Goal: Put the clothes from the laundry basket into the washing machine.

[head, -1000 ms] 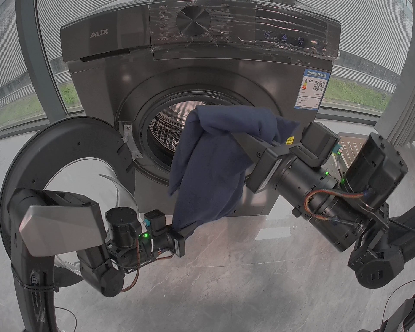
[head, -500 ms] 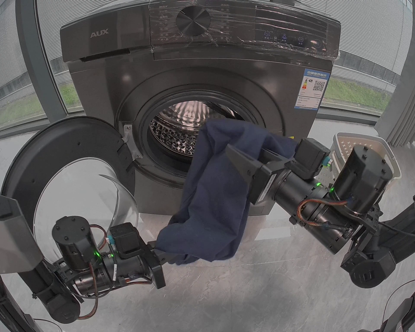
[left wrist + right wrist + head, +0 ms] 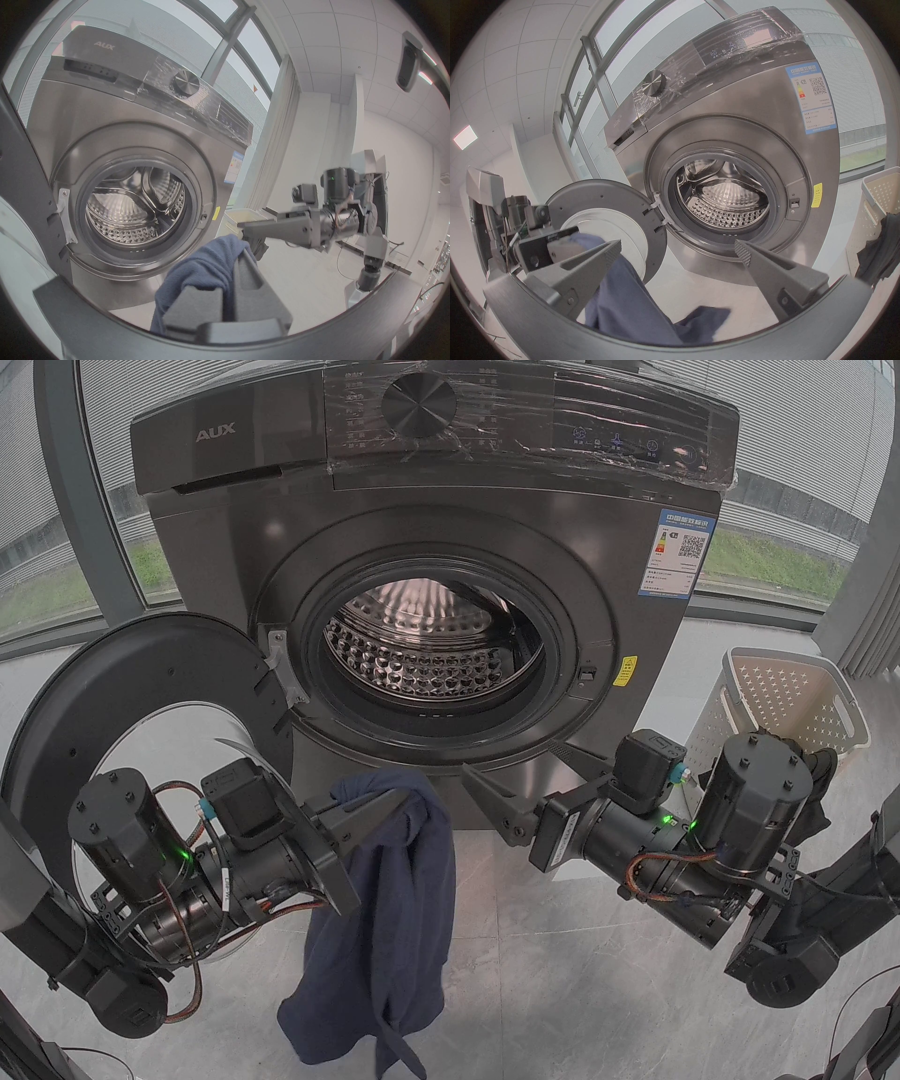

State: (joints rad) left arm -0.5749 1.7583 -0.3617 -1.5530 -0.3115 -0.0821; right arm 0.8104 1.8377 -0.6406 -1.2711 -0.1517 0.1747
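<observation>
A dark blue garment [image 3: 384, 932] hangs from my left gripper [image 3: 370, 812], which is shut on its upper fold, low in front of the washing machine; its lower end hangs above the floor. In the left wrist view the garment [image 3: 206, 267] is bunched between the fingers [image 3: 255, 286]. My right gripper [image 3: 525, 782] stands open and holds nothing, just right of the garment and below the open drum [image 3: 431, 641]. The right wrist view has its gripper [image 3: 677, 274] spread wide, the garment [image 3: 628, 304] beyond it. The laundry basket [image 3: 797, 697] stands at the right.
The round door [image 3: 141, 688] is swung open to the left, behind my left arm. A dark cloth [image 3: 876, 253] hangs on the side of the basket [image 3: 883, 192]. Bare grey floor tiles [image 3: 581, 979] lie in front of the machine.
My right gripper has let go of the blue garment and drawn back and down from the drum. The left gripper has risen, and the garment now hangs from it alone.
</observation>
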